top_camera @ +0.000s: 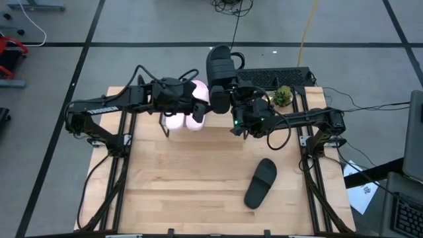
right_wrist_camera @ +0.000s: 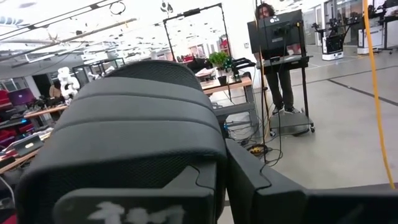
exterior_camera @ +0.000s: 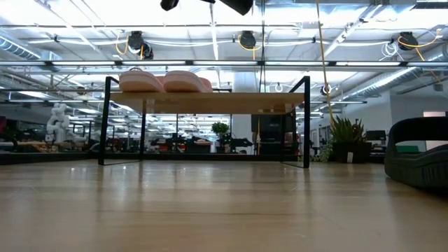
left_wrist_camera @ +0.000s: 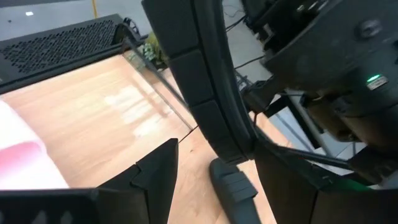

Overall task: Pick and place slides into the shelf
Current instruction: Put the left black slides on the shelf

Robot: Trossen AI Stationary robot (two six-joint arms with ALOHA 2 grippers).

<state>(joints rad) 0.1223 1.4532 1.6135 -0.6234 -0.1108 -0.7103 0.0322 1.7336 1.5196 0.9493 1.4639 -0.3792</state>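
Two pale pink slides [exterior_camera: 162, 81] lie side by side, soles down, on the left part of the shelf [exterior_camera: 210, 103]. My left gripper [top_camera: 200, 106] hovers open beside the pink slides [top_camera: 188, 112] and touches nothing. My right gripper [top_camera: 229, 98] is above the shelf's middle, shut on one black slide [top_camera: 221, 66] that reaches toward the table's far edge. The other black slide [top_camera: 261, 183] lies flat on the table, near its right front. In the left wrist view the held black slide [left_wrist_camera: 199, 81] crosses in front of my left gripper [left_wrist_camera: 193, 186]. My right gripper pinches the black slide near the middle of its length, coming from the table's right. The slide is lifted clear above the shelf board, one end pointing away toward the far edge. In the right wrist view the slide's strap [right_wrist_camera: 137, 118] hides the fingers' contact.
The shelf's thin black legs [exterior_camera: 106, 122] stand on the far half of the table. A small green plant [top_camera: 283, 96] and a black perforated panel [top_camera: 277, 76] sit at the far right. Both arms crowd together over the shelf. A person stands in the room beyond [right_wrist_camera: 273, 56].
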